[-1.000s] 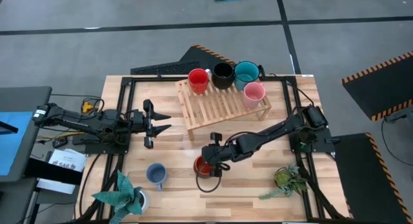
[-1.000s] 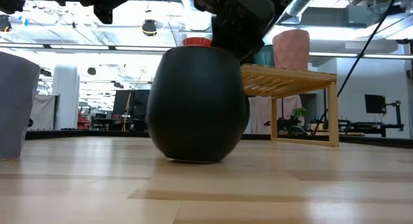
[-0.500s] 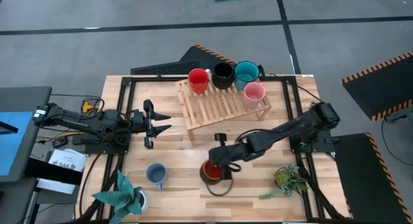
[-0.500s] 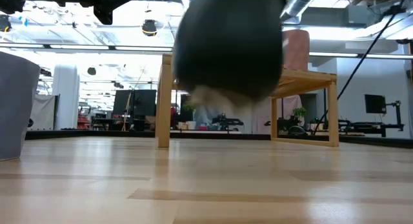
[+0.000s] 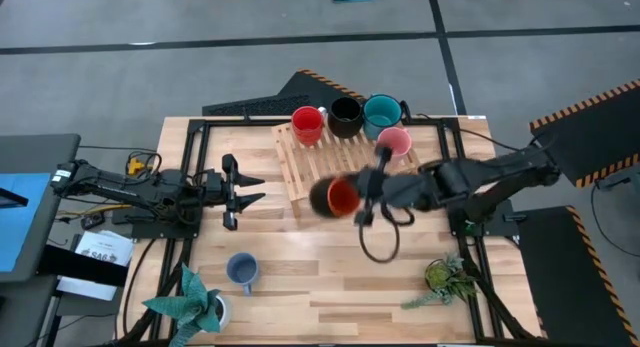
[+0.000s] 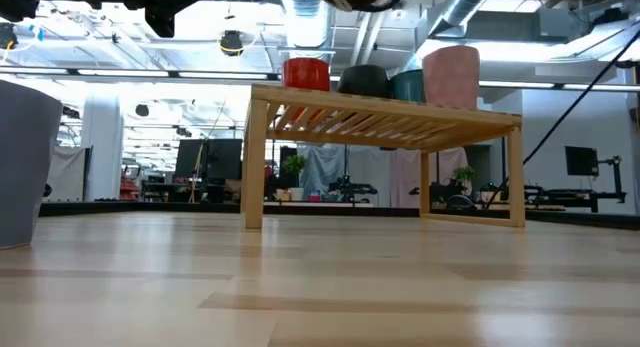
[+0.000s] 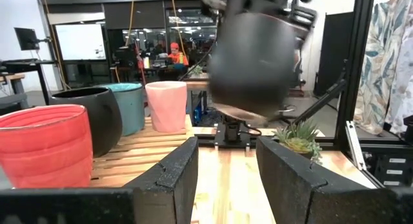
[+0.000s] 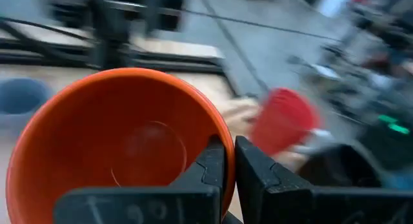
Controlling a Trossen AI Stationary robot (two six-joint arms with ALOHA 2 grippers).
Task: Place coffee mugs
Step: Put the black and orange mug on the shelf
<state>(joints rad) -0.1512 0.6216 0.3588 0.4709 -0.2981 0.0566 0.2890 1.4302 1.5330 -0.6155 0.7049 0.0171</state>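
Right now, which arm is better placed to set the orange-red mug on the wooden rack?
The right arm. Its tool already grips the orange-red mug by the rim, in the air beside the wooden rack. The left tool waits open, farther away and holding nothing.

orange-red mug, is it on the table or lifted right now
Lifted. The right gripper pinches the rim of the orange-red mug, carrying it tipped above the wooden rack; the low view shows no mug standing on the tabletop there.
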